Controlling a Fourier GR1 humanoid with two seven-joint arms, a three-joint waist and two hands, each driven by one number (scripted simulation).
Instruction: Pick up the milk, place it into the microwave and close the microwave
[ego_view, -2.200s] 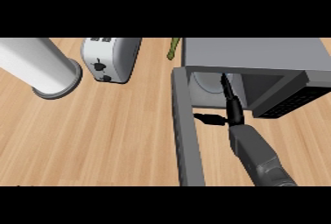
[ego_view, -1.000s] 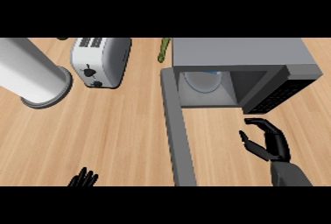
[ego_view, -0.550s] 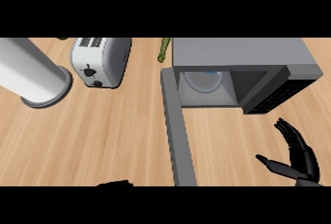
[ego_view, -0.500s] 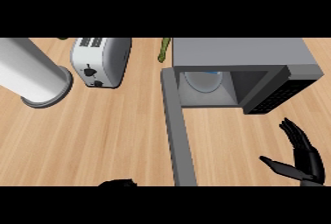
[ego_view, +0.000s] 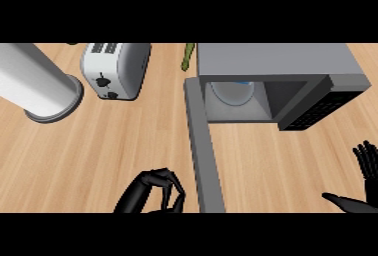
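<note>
We see milk (ego_view: 235, 93) inside microwave (ego_view: 273, 60), toward back. Door (ego_view: 204, 150) swung wide open. Our left hand (ego_view: 139, 192) low, just left of door, fingers curled, holding nothing. Our right hand (ego_view: 365, 161) at right edge, fingers straight, spread, empty.

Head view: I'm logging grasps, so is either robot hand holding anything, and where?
Nothing is held: the left robot hand is curled empty beside the microwave door, the right robot hand open.
</note>
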